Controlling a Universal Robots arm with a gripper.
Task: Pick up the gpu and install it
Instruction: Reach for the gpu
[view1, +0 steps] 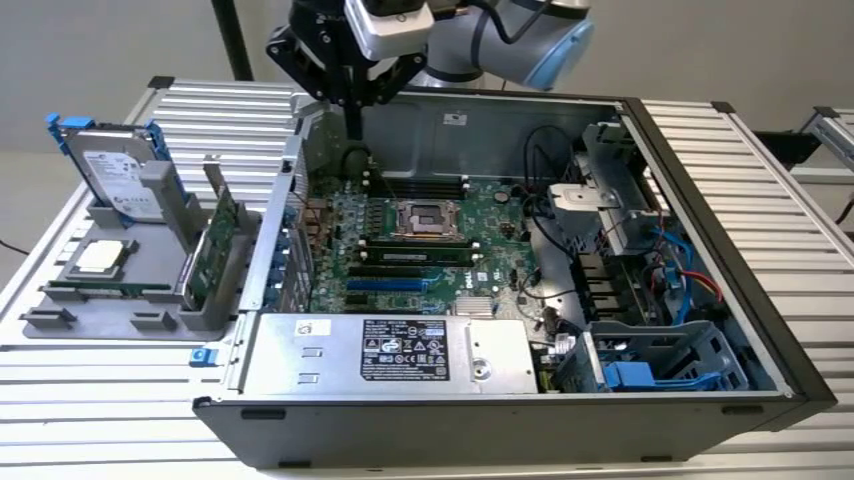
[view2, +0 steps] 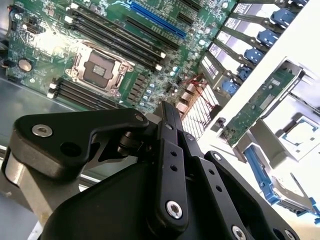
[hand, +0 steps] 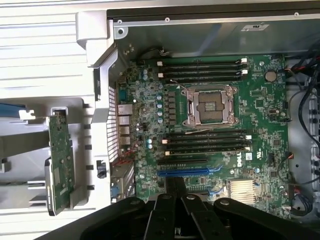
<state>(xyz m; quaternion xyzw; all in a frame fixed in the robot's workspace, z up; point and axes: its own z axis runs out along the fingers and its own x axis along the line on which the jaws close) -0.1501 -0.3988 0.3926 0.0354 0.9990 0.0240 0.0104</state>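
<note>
exterior view: hand (view1: 355, 125) hangs from the arm over the far edge of the open pc case (view1: 467, 432), tips pointing down, clenched to a thin point w/ nothing in them. below it lies the motherboard (view1: 347, 225) w/ bare cpu socket (view1: 430, 217). power supply (view1: 387, 350) sits along the case's near side. gpu (view1: 218, 245) stands on edge in a grey holder (view1: 80, 325) on the slatted surface (view1: 747, 150), just outside the case wall on the exterior view's left, well apart from the hand. same holder carries a hard drive (view1: 114, 170) w/ blue rails, upright, and a processor chip (view1: 102, 257) lying flat.

second wrist view: hand (view2: 168, 107) w/ black fingers pressed together, nothing between. past them the motherboard (view2: 45, 30), cpu socket (view2: 97, 67) and a long blue slot (view2: 160, 22). gpu (view2: 260, 102) shows green face, standing in its holder beyond the case's rear wall, not touched. processor chip (view2: 300, 137) near it.

first wrist view: hand (hand: 175, 181) clenched, tips seen just in front of the blue slot (hand: 182, 172). motherboard (hand: 260, 125) and cpu socket (hand: 210, 105) lie open below. gpu (hand: 60, 160) seen at a slant, green face showing, in the holder (hand: 80, 195) outside the case, apart from the hand.
</note>
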